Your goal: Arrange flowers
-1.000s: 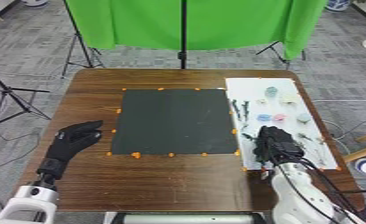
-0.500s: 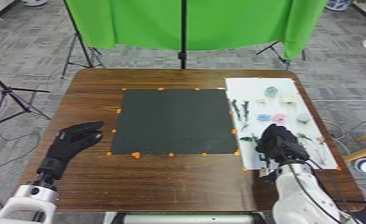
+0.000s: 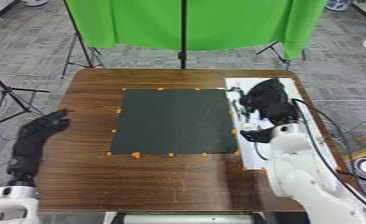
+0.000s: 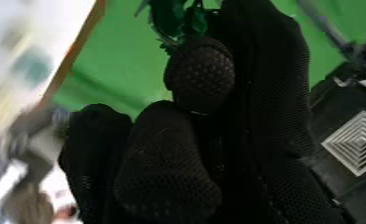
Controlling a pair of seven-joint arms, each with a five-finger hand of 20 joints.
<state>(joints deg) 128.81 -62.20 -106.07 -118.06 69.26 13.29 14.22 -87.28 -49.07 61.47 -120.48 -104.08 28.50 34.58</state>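
Right hand (image 3: pixel 268 102) over white sheet (image 3: pixel 252 161); fingers (image 4: pixel 200 75) pinching green sprig (image 4: pixel 168 17), leaves jutting past fingertips. Black mat (image 3: pixel 175 122) lies left of these fingers, so next carry likely runs leftward. Left hand (image 3: pixel 39 131) farther from sprig, across mat.

The middle lay open
Room to pass ran over the dark mat (image 3: pixel 175 122) and the near table (image 3: pixel 162 182); the right robot hand (image 3: pixel 270 102) and its arm (image 3: pixel 290 157) blocked much of the white sheet (image 3: pixel 252 162).
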